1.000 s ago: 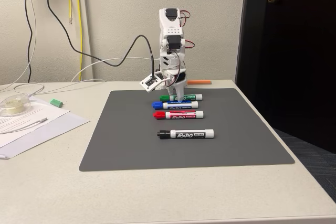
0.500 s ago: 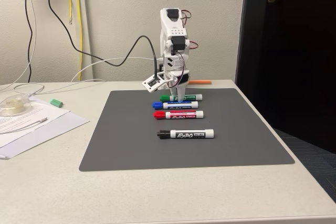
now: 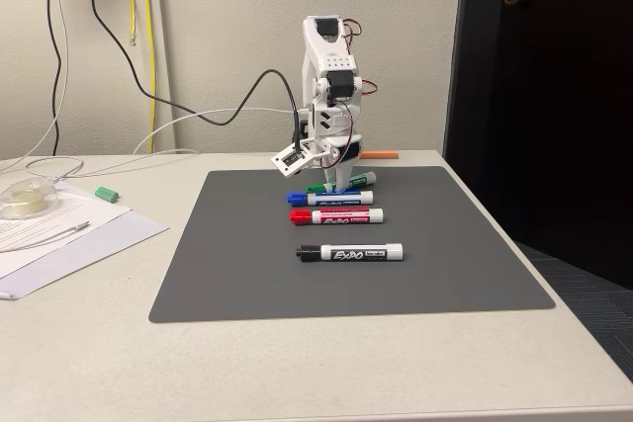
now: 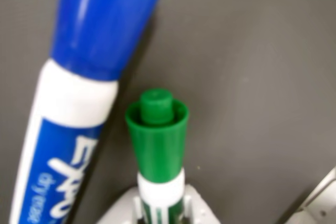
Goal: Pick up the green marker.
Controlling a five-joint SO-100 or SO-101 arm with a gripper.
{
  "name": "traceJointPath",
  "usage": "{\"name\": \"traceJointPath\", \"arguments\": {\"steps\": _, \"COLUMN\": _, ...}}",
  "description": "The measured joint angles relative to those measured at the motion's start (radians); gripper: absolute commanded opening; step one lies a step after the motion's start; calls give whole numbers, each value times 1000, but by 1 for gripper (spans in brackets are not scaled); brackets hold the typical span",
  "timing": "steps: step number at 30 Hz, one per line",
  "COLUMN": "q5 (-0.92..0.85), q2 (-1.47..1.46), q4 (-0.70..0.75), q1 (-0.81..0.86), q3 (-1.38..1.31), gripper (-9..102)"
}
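Green marker pinched at its white barrel in the closed claw, beside the blue marker.

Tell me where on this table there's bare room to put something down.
The dark grey rectangular mat is bare in front of the black-capped white marker and along its left and right sides. It is crowded at the back, where the red-capped marker, blue-capped marker and green-capped marker lie by the white tool. White papers cover the left.
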Motion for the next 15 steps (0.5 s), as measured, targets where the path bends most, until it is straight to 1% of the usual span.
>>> {"name": "traceJointPath", "arguments": {"steps": 6, "q5": 29, "q2": 23, "q4": -55, "q1": 3, "q3": 0, "gripper": 4}}
{"name": "traceJointPath", "arguments": {"steps": 15, "q5": 57, "q2": 67, "q4": -86, "q1": 3, "q3": 0, "gripper": 4}}
